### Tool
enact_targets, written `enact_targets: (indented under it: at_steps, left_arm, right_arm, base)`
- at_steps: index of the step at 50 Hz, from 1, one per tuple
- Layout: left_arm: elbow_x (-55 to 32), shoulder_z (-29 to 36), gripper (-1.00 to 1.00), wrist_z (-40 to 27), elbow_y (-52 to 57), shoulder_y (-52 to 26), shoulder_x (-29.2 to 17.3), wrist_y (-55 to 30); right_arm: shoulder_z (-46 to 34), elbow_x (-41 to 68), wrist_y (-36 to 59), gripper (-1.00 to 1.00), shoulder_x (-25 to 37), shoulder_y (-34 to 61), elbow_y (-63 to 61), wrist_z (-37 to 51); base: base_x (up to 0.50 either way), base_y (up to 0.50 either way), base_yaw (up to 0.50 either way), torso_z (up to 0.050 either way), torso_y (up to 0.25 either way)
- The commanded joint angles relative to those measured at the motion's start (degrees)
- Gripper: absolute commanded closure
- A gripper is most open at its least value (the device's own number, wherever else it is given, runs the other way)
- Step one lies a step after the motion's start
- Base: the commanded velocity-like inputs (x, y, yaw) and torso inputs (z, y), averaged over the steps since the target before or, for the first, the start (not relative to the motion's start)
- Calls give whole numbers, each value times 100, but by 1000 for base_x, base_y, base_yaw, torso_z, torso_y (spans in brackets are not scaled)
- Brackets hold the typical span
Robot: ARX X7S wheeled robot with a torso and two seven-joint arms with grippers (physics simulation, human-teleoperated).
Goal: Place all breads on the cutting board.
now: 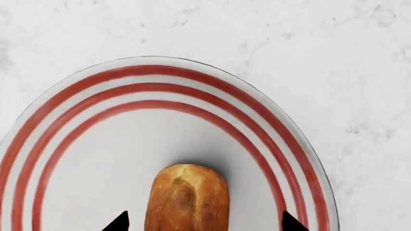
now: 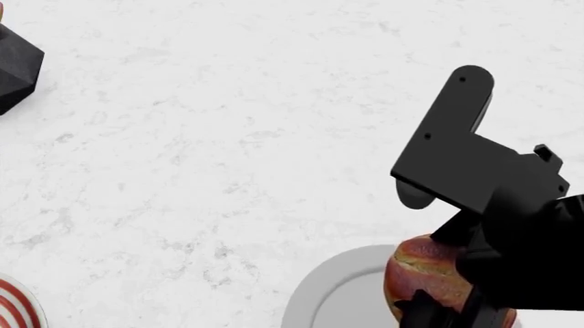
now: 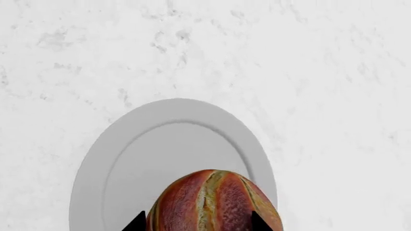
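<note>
Both grippers straddle bread, only the left apparently unclosed: left gripper (image 1: 204,222) around the roll (image 1: 187,198) on the striped plate (image 1: 90,120); right gripper (image 3: 196,222) around the loaf (image 3: 215,202) on the grey plate (image 3: 160,144); centre, close gently, lift straight.

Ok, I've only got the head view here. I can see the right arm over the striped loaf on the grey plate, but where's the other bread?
Observer: The golden roll lies on the red-striped plate, as the left wrist view shows.
Operator: Is the left gripper on it?
Observer: No. The left gripper is open, with a fingertip on either side of the roll and a gap at each.
Operator: And the right one, has it got the loaf?
Observer: The right gripper has its fingertips close against the sides of the striped loaf. I cannot tell whether they grip it.
</note>
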Motion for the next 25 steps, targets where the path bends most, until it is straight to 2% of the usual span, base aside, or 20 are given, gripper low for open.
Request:
enact_targets:
  at_steps: [1,10,16,25]
  left_arm:
    - [381,259,-100,100,-75,-47,28,6]
    - [446,246,-100,-48,-360,69,204,78]
    - [357,208,-100,-349,-614,471,285,294]
    - [396,346,-100,-304,-555,539,295,293]
  right_arm:
    - [-2,-230,-102,100,-22,48,61,-53]
    - [-38,-317,-171,100,9,19,61,-119]
    - [-31,-345,-193,100,29,29,52,-120]
    - [-22,-300,-265,100,-35,-88,96,-5]
  base:
    - [0,0,0,0,0]
    - [0,0,0,0,0]
    - [0,0,0,0,0]
    - [0,0,0,0,0]
